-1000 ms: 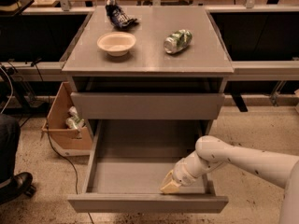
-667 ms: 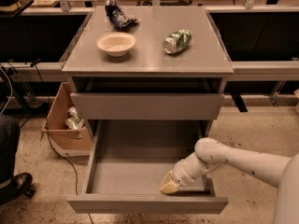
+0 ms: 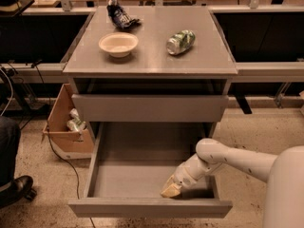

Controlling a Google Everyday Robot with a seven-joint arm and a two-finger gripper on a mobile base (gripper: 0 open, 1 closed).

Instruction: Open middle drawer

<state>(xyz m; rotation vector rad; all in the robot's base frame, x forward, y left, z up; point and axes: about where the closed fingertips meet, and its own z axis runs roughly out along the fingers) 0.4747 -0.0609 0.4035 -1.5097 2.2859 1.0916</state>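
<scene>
At the far left edge a dark shoe (image 3: 16,190) rests on the speckled floor, with a black cable (image 3: 61,156) trailing across the floor beside it. Next to the cabinet's left side stands an open cardboard box (image 3: 61,113), tilted outward, with some pale containers inside that cannot be identified. The grey cabinet's top surface (image 3: 152,63) carries three items: a dark crumpled bag (image 3: 121,17) at the rear left, a shallow cream bowl (image 3: 118,44) upright just in front of it, and a green can (image 3: 181,42) lying on its side to the right, well apart from the bowl. Below the surface, an upper drawer (image 3: 149,108) shows its plain grey front, close to the cabinet body. Beneath it, the middle drawer (image 3: 142,208) is pulled well out toward the camera, and its shallow grey tray interior is exposed. The tool (image 3: 171,190) sits inside this drawer at the front right, its cream tip pointing down-left and close behind the drawer's front wall; contact cannot be confirmed. The tool is pressed together. The white arm (image 3: 237,158) reaches in from the right over the drawer's right side wall.
</scene>
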